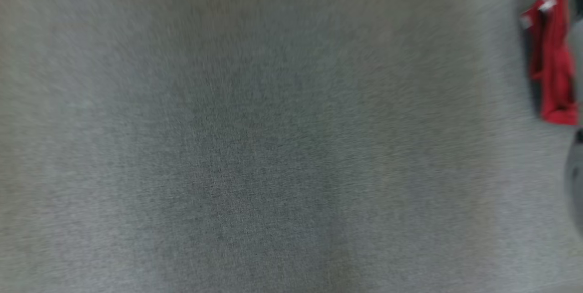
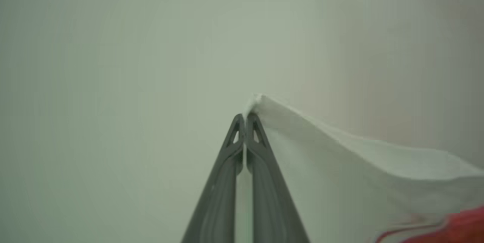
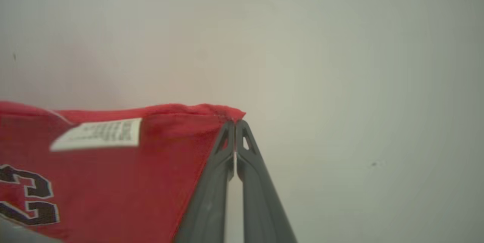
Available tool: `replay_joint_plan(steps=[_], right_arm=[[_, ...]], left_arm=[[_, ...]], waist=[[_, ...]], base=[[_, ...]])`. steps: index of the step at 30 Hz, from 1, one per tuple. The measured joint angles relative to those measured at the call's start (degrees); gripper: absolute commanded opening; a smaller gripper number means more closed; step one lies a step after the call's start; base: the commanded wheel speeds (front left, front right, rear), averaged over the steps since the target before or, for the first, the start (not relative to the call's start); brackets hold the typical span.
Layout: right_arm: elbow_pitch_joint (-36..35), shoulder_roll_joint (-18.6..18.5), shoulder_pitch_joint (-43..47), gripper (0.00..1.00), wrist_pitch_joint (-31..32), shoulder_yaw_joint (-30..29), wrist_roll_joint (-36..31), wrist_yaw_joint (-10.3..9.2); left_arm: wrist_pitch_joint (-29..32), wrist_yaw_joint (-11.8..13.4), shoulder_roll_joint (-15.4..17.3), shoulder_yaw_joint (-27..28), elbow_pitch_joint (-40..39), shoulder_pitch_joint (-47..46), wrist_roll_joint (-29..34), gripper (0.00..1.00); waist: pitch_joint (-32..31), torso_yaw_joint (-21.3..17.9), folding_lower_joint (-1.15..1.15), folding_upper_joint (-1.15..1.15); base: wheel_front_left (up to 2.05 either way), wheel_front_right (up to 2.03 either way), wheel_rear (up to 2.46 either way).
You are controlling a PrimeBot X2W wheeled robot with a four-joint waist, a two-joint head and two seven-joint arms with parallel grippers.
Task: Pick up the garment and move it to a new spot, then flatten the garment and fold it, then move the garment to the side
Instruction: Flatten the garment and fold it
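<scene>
Outside the head view, the red jersey (image 1: 553, 65) in transit: left gripper (image 2: 245, 116) clamps its white panel (image 2: 340, 160), right gripper (image 3: 235, 124) a red corner. Next, probably: lower, spread flat.

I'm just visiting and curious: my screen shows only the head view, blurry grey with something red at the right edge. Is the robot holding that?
Observer: No, that lies on the table. In the right wrist view the right gripper is shut on a corner of another red garment.
Operator: And the other hand?
Observer: The left gripper is shut on white cloth that meets red at that picture's lower right corner, so likely the same garment.
Operator: Anything printed on it?
Observer: A white label near the gripped corner, and black numerals cut off by the picture's edge.
</scene>
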Motion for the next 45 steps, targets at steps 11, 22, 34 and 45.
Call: replay_joint_plan(steps=[11,22,34,45], right_arm=[[-5.0,2.2,17.2,0.00,-0.2,-4.8,-2.1,0.00],[-24.6,-1.6,41.4,0.00,-0.2,-5.2,2.8,0.00],[-30.5,-5.8,63.4,0.00,-0.2,-3.4,8.6,0.00],[-36.6,-8.0,80.7,0.00,-0.2,-2.3,8.8,0.00]], left_arm=[[0.0,-0.4,2.7,-0.2,-16.4,30.0,-8.9,0.00],[0.0,-0.4,6.5,9.5,-31.1,58.1,-13.9,0.00],[0.0,-0.4,6.6,9.1,-34.5,86.6,-18.1,0.00],[0.7,-0.4,3.2,8.9,-36.0,98.7,-20.8,0.00]], waist=[[9.1,2.9,-0.01,0.00],[2.8,4.5,-0.05,-0.02],[-8.7,3.8,-0.06,-0.03],[-19.2,3.6,-0.05,-0.03]], base=[[0.00,0.00,0.00],[0.00,0.00,0.00],[0.00,0.00,0.00],[0.00,0.00,0.00]])
